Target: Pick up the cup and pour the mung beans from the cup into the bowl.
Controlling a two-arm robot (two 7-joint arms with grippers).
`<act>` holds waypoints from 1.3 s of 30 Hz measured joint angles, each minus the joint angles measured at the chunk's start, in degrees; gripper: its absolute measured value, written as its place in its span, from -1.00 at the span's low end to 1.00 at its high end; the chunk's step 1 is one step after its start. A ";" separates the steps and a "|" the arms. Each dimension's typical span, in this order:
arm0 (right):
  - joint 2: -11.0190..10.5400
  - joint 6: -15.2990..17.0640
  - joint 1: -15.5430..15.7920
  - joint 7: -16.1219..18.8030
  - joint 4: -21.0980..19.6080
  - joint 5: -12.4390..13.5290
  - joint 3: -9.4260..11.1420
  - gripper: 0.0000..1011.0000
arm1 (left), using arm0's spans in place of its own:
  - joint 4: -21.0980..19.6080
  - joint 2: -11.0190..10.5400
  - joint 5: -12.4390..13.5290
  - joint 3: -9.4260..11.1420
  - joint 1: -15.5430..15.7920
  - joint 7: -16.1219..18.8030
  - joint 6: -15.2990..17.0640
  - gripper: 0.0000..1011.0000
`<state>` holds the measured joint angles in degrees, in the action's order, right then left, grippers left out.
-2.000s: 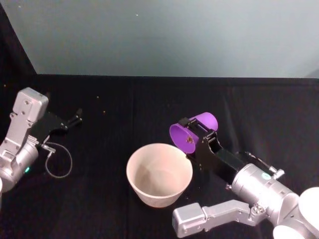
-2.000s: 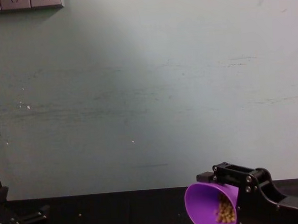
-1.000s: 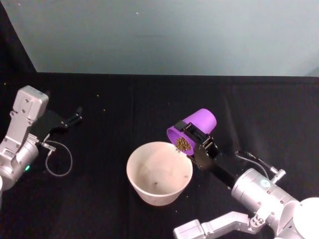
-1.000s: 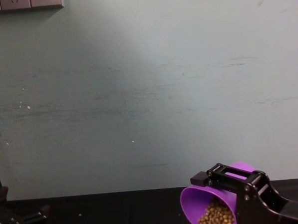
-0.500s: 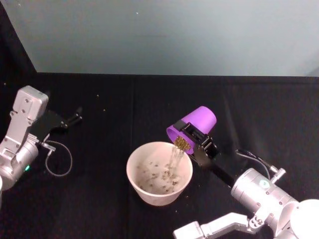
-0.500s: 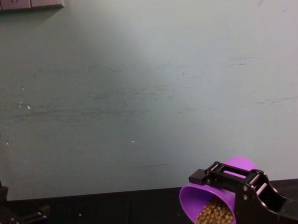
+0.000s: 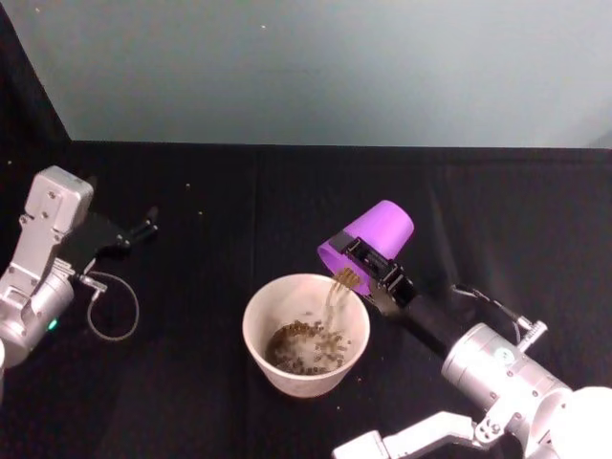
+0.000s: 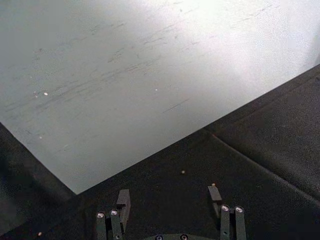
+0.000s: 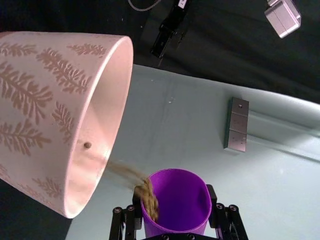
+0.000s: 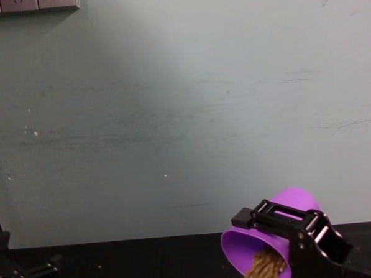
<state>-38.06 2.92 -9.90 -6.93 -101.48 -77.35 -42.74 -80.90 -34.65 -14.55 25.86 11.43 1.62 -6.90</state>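
- small purple plastic cup: tilted mouth-down, centre-right of the head view, over the bowl's rim
- cream round bowl: upright, lower centre
- mung beans: streaming from the cup, heaped in the bowl

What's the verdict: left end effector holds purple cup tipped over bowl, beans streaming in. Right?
Wrong arm: the right end effector holds the purple cup tipped over the bowl, beans streaming in, per the head view; the left end effector sits parked.
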 joint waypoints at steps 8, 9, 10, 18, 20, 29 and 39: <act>-0.21 2.16 -1.20 -0.54 0.50 -4.16 -1.71 0.44 | 0.00 0.00 0.00 0.00 0.00 0.00 0.00 1.00; -0.24 2.39 -1.30 -0.59 0.54 -4.61 -1.89 0.44 | 0.00 0.00 0.00 0.00 0.00 0.00 0.00 1.00; -0.28 2.61 -1.43 -0.64 0.60 -5.06 -2.09 0.44 | 0.00 0.00 0.00 0.00 0.00 0.00 0.00 1.00; -0.75 5.72 -3.10 -2.13 2.08 -10.81 -4.44 0.44 | 0.00 0.00 0.00 0.00 0.00 0.00 0.00 1.00; -0.87 6.13 -3.39 -2.44 2.37 -11.68 -4.85 0.44 | 0.00 0.00 0.00 0.00 0.00 0.00 0.00 1.00; -1.26 7.24 -4.35 -3.23 3.18 -13.05 -6.15 0.44 | 0.00 0.00 0.00 0.00 0.00 0.00 0.00 1.00; -1.17 6.61 -3.65 -4.62 3.15 -8.26 -4.84 0.44 | 0.00 0.00 0.00 0.00 0.00 0.00 0.00 1.00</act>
<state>-39.23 9.53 -13.55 -11.54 -98.33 -85.61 -47.58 -80.90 -34.65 -14.55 25.86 11.43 1.62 -6.91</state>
